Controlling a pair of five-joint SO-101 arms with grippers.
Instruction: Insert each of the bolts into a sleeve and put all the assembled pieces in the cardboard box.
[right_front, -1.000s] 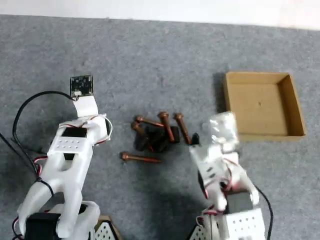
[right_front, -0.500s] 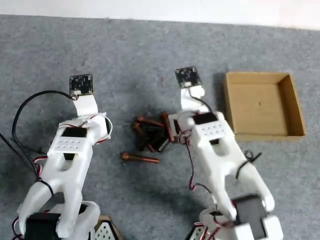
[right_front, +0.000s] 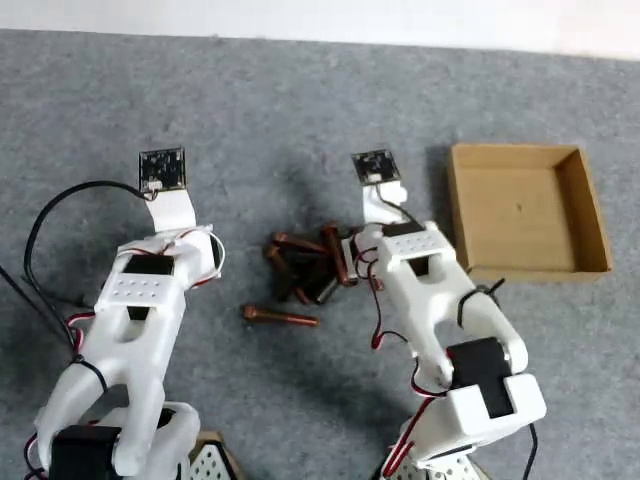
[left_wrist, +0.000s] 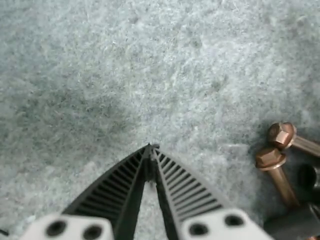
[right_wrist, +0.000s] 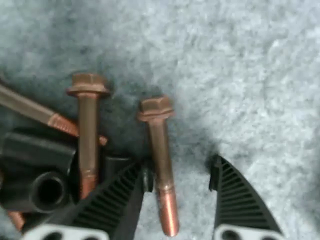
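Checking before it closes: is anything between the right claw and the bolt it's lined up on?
Nothing visible. The right claw is open with the bolt lying between its fingers, close to one. A second bolt and black sleeves lie just outside that finger.

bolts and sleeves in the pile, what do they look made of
Bolts: likely metal with a coppery, slightly shiny finish, going by the hex flanged heads and smooth shanks. Sleeves: matte black hollow tubes, probably plastic or rubber; the look leaves that open.
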